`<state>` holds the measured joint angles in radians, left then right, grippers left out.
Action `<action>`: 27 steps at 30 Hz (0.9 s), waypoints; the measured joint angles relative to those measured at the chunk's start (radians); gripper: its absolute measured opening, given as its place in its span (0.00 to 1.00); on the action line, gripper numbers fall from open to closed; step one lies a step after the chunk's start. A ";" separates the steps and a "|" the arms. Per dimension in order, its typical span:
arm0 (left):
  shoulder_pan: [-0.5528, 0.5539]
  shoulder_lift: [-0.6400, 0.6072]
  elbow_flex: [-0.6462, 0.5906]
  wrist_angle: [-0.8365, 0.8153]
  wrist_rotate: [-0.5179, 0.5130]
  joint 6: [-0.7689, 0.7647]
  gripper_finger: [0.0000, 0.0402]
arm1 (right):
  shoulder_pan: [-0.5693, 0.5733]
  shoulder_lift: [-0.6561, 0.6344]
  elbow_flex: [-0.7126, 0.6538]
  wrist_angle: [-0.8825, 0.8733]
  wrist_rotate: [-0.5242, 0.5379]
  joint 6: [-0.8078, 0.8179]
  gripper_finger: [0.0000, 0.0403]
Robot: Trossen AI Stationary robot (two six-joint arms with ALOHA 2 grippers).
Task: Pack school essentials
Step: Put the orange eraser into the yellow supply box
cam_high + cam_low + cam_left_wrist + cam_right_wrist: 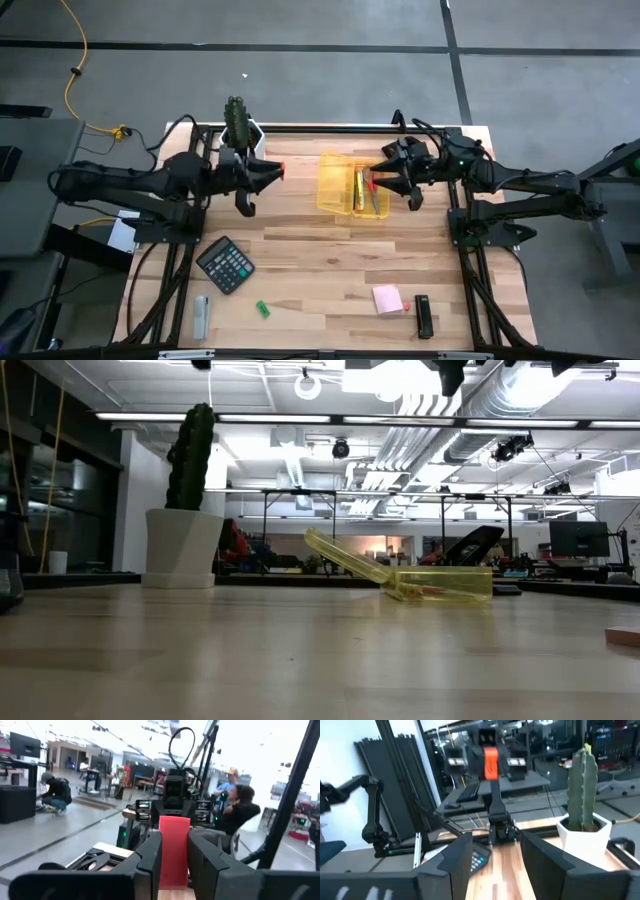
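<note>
Red piece point(174, 851) in left claw point(175, 865)

Wooden table point(320, 255) with scattered stationery

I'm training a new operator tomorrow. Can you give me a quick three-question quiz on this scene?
1. True or false: the left gripper is shut on an orange-red piece.
2. Which lies nearest the calculator? A) grey metal bar B) pink sticky-note pad C) cactus pot
3. Fill in: the right gripper, fingers open, hangs beside the open yellow ____.

Key: 1 true; 2 A; 3 case.
</note>
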<state>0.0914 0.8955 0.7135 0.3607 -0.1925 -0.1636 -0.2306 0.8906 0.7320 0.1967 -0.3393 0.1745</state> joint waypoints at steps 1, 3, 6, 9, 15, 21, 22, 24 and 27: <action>0.015 0.000 -0.026 0.041 0.012 -0.004 0.17 | 0.000 0.000 0.000 0.007 0.000 0.002 0.40; 0.045 0.014 -0.064 0.133 0.042 -0.026 0.17 | 0.001 0.000 0.000 0.013 0.007 0.004 0.40; 0.081 0.024 -0.097 0.202 0.097 -0.064 0.17 | 0.014 0.000 0.000 0.011 0.078 0.004 0.40; 0.096 0.029 -0.095 0.227 0.114 -0.070 0.17 | 0.030 0.000 0.000 0.011 0.171 -0.003 0.40; 0.114 0.030 -0.096 0.220 0.117 -0.094 0.17 | 0.047 0.000 0.000 0.011 0.204 -0.027 0.40; 0.125 0.033 -0.096 0.224 0.135 -0.106 0.17 | 0.072 0.007 0.000 0.013 0.215 -0.061 0.40; 0.125 0.041 -0.096 0.234 0.116 -0.107 0.17 | 0.081 0.015 0.001 0.016 0.231 -0.075 0.40; 0.125 0.074 -0.095 0.269 0.077 -0.119 0.17 | 0.097 0.048 0.001 0.024 0.273 -0.112 0.40; 0.125 0.149 -0.095 0.367 0.023 -0.187 0.17 | 0.122 0.125 0.001 0.079 0.359 -0.170 0.40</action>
<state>0.2165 1.0444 0.6183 0.7274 -0.1695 -0.3507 -0.1082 1.0151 0.7330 0.2761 0.0200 0.0049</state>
